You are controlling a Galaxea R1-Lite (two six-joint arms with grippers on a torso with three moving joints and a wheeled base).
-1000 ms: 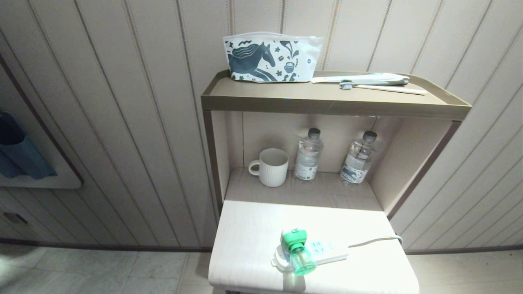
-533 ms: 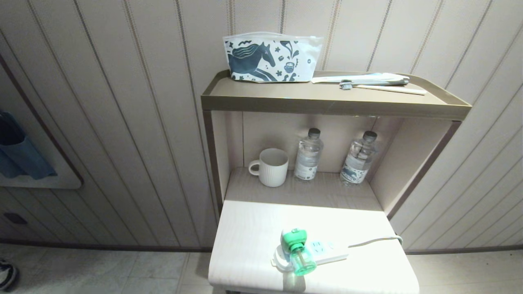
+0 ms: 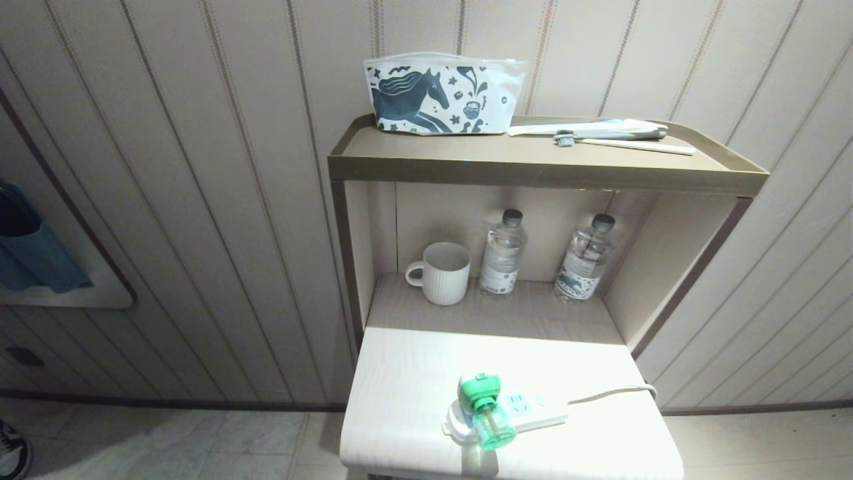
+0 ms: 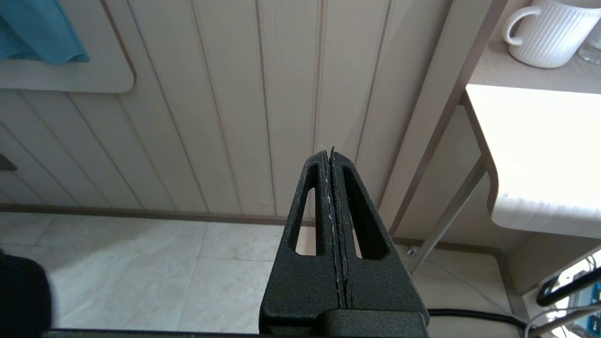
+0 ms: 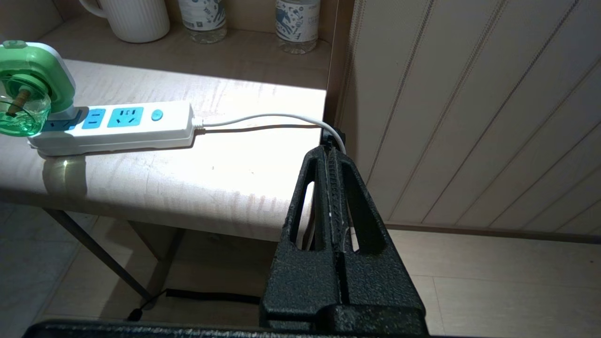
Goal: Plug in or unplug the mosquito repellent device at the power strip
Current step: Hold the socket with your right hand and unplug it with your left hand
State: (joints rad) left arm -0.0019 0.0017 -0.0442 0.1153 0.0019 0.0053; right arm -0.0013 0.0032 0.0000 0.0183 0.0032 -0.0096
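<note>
Both jaws pressed together, mosquito repellent device (image 3: 486,413) plugged (upright)

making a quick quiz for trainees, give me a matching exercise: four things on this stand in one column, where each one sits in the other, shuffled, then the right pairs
Things
1. mosquito repellent device
2. mug
3. horse-print pouch
4. water bottles

Places
A. top shelf, against the wall
B. plugged into the power strip on the lower tabletop
C. middle shelf, left side
D. middle shelf, right of the mug

Pairs: 1-B, 2-C, 3-A, 4-D
</note>
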